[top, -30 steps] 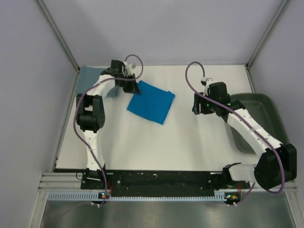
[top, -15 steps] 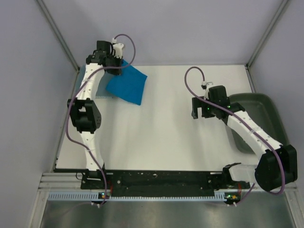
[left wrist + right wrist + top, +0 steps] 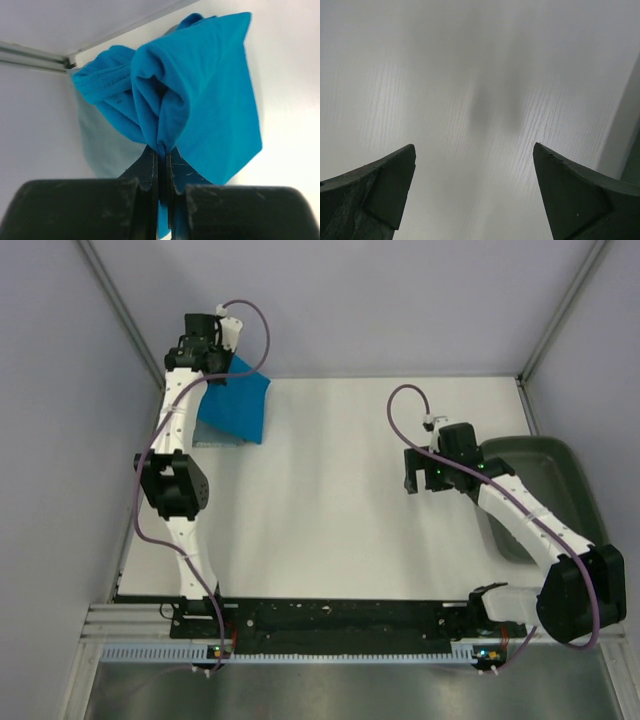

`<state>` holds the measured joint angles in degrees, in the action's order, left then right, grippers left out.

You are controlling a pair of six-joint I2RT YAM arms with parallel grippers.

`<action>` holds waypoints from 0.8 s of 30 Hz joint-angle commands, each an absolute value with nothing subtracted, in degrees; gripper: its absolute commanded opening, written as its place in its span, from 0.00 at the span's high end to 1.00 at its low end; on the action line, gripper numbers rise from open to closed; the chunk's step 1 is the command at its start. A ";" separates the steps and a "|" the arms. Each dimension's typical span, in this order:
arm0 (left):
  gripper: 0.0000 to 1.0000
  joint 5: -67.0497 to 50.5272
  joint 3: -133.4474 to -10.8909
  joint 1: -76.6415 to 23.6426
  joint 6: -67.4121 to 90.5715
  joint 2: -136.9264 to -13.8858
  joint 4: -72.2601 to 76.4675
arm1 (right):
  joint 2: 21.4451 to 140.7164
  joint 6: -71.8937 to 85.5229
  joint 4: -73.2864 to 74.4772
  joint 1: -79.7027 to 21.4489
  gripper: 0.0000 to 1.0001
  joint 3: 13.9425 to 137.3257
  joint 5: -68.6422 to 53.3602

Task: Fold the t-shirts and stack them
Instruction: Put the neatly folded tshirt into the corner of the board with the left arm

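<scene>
My left gripper [image 3: 220,368] is at the far left corner of the table, shut on a bunched edge of the bright blue t-shirt [image 3: 238,405]. In the left wrist view the fingertips [image 3: 162,151] pinch the cloth, and the blue t-shirt [image 3: 210,85] hangs from them in folds. The folded grey-blue t-shirt [image 3: 100,145] lies beneath it against the left wall. From above, only a strip of the grey-blue t-shirt [image 3: 212,437] shows past the blue one. My right gripper [image 3: 412,472] hovers over bare table right of centre, and in its wrist view the right gripper [image 3: 473,147] is open and empty.
A dark green tray [image 3: 530,444] stands at the table's right edge, beside the right arm. Grey walls close in the table at the left, back and right. The left arm reaches along the left wall.
My left gripper has carried the blue t-shirt from the middle-left of the table up into the far left corner, over the grey-blue one. The right gripper's jaws have spread wider.
</scene>
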<state>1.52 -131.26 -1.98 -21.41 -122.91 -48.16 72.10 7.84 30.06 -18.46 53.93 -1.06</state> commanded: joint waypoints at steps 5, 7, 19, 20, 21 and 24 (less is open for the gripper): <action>1.00 8.70 -133.51 1.75 -25.22 -121.46 -40.44 | 70.40 6.86 29.62 -18.02 0.01 54.05 -0.26; 1.00 9.23 -133.50 2.46 -25.57 -122.60 -39.47 | 70.40 6.68 29.79 -17.93 0.01 54.05 -0.26; 0.53 20.55 -134.38 5.89 -29.26 -133.24 -30.33 | 70.57 6.24 30.59 -18.02 0.01 54.49 -0.26; 0.36 22.22 -134.38 6.06 -30.05 -134.03 -29.19 | 70.49 6.41 30.67 -18.02 0.01 54.41 -0.18; 0.28 24.32 -134.38 6.15 -30.32 -134.38 -27.79 | 70.49 6.50 30.76 -18.02 0.01 54.49 -0.26; 0.17 25.75 -134.30 6.68 -30.85 -133.43 -26.46 | 70.40 6.68 30.94 -18.02 0.01 54.32 -0.26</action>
